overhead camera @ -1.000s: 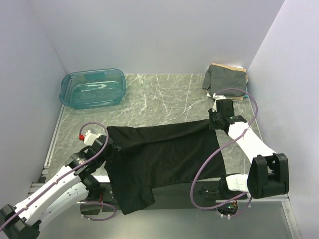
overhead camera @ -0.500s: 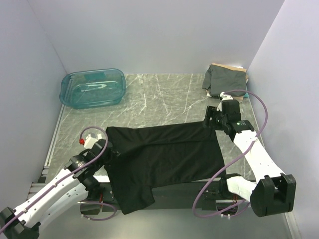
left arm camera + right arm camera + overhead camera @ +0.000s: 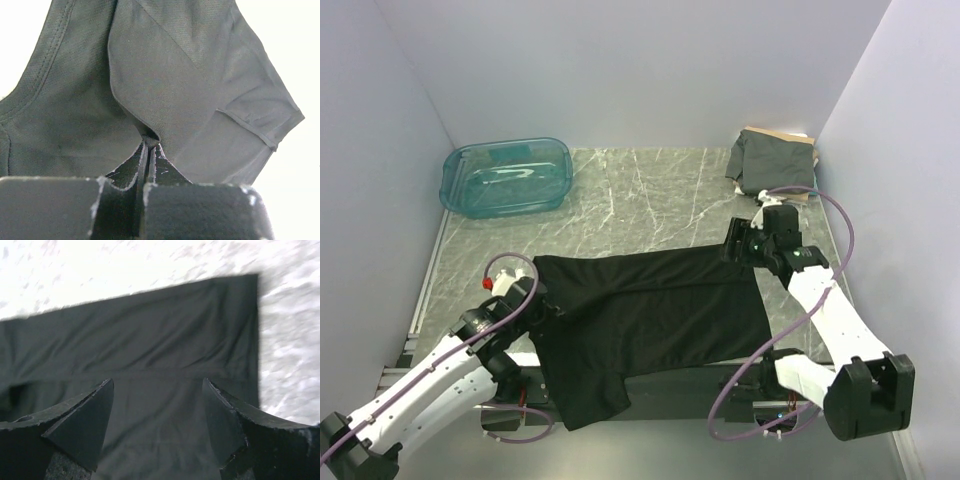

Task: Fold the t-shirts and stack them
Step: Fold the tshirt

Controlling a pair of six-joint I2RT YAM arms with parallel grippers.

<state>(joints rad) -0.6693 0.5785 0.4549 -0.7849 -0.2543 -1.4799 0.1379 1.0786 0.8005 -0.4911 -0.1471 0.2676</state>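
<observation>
A black t-shirt lies spread across the middle of the table, its near left part hanging over the front edge. My left gripper is shut on a fold of its left edge; in the left wrist view the cloth bunches at the closed fingertips. My right gripper is open above the shirt's far right corner. In the right wrist view its fingers stand wide apart over the black cloth, holding nothing. A folded dark grey-green shirt lies on a tan one at the far right corner.
A translucent teal bin stands at the far left of the marble table. Purple walls close in left, back and right. Purple cables loop off both arms.
My right arm has swung up and back, its gripper now hovering open over the shirt's far right corner. My left gripper stays shut on the shirt's left edge.
</observation>
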